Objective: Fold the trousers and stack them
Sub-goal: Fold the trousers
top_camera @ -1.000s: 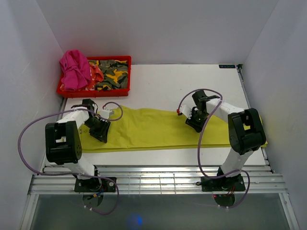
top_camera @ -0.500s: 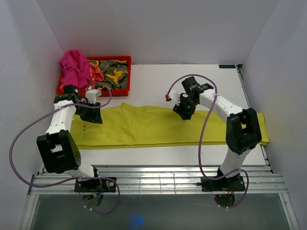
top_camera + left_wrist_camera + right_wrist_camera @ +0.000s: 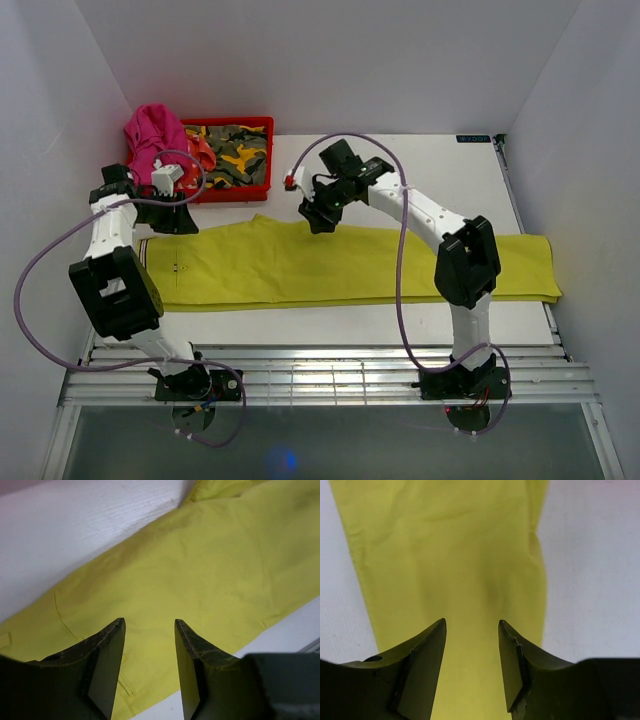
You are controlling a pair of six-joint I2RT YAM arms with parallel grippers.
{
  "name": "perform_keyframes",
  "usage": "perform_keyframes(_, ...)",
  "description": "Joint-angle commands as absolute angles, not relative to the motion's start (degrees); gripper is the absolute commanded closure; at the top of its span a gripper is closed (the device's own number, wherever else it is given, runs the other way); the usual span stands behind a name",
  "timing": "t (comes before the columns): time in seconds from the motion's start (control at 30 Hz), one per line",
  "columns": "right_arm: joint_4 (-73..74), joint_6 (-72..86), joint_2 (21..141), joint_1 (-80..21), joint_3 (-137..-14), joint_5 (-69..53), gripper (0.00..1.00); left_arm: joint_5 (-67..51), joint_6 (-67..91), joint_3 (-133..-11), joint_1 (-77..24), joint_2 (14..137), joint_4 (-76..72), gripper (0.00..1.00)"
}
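trousers [image 3: 330, 265] — spread flat, lengthwise across the table [image 3: 400, 170], near the red bin [image 3: 262, 124] | left gripper [image 3: 149, 622] — jaws apart, empty, above their left end | right gripper [image 3: 471, 622]: jaws apart, empty, above their far edge

You have the trousers [image 3: 330, 265] lying flat across the middle of the counter [image 3: 420, 170], reaching nearly from its left edge to its right. Behind them, at upper left, sits the bin [image 3: 232, 190] holding a heap of garments [image 3: 235, 152]. The left jaws hang over the trousers' left end, just before the bin. The right jaws hover at their rear edge near centre, seemingly clear of the cloth.
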State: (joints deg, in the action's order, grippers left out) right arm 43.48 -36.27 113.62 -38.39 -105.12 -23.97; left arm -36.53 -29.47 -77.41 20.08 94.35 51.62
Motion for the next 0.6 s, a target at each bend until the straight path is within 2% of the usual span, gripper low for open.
perform_keyframes(0.0,42.7,-35.2,113.3,-45.6,-102.8,-25.6,0.48,-46.7,-33.0,-77.3,26.4,92.9,59.0,0.45)
perform_keyframes(0.1,37.4,-35.3,112.2,-52.4,-97.8,-19.5,0.51,-47.7,-38.3,-77.0,33.1,93.5,67.5,0.45)
perform_keyframes(0.33,31.8,-32.6,117.0,-62.8,-97.1,-14.7,0.49,-44.9,-49.7,-73.8,51.0,93.3,77.3,0.42)
perform_keyframes(0.57,27.1,-30.7,124.2,-65.7,-101.8,-10.3,0.48,-42.1,-53.5,-70.9,55.4,90.5,77.6,0.39)
